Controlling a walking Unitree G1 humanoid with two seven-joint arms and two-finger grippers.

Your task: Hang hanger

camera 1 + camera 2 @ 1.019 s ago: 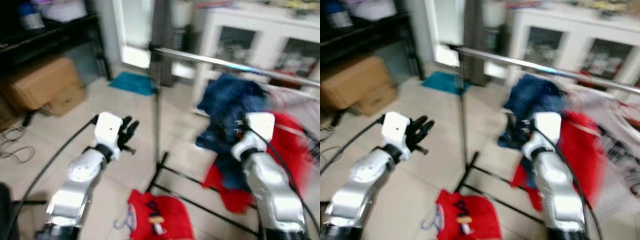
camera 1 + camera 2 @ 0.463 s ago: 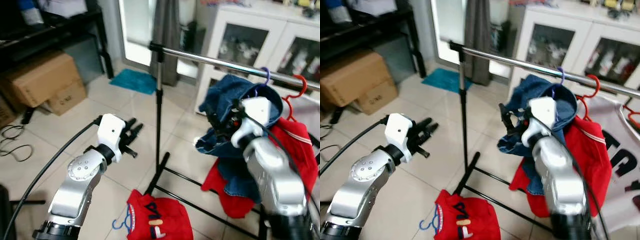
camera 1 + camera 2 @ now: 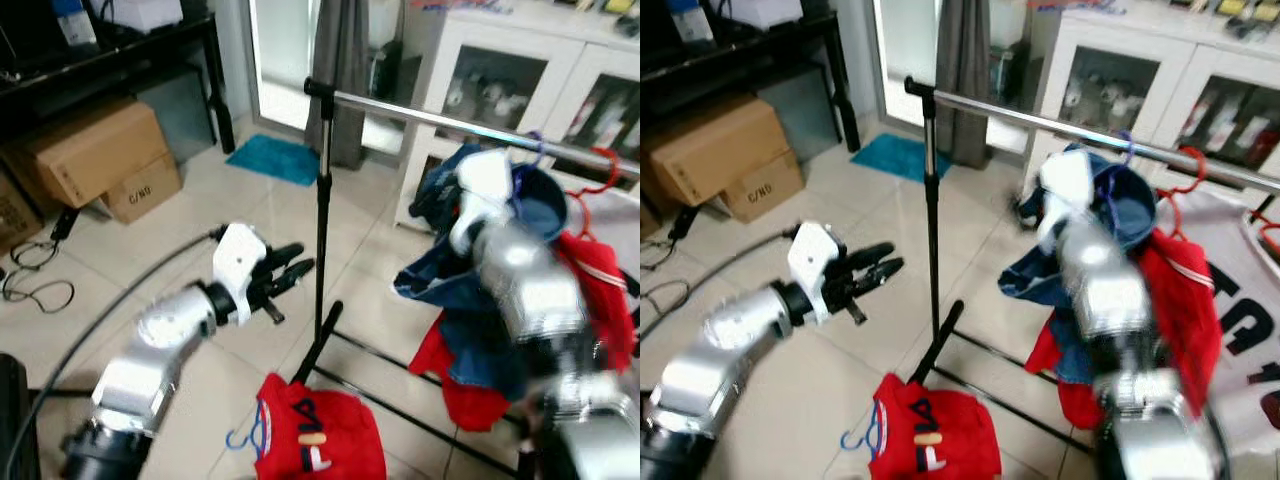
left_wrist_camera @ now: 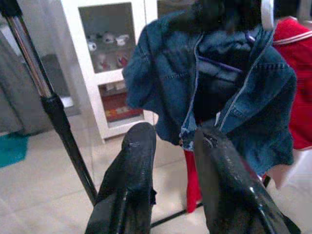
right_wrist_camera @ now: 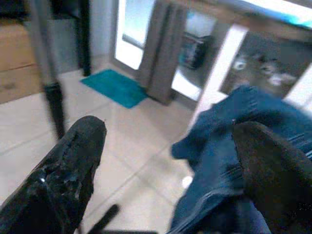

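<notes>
Left eye view: 1 purple hanger hooks over the rail, carrying 1 denim jacket that droops toward the floor. Just beside it, farther along the rail, 1 red hanger holds a red shirt. The right pincer sits at the jacket's collar, its 2 fingers spread wide with nothing between them; the wrist view has denim lying against 1 finger. The right arm is blurred in both eye views.

The left pincer hovers low, near the rack's upright pole and well apart from the jacket. Its 2 fingers stand a narrow gap apart, empty, pointing toward the jacket.

On the tiled floor at the rack's foot lies 1 more red shirt on a blue hanger. Behind stand 1 white cabinet, 1 teal mat and 3 cardboard boxes beside a black shelf.
</notes>
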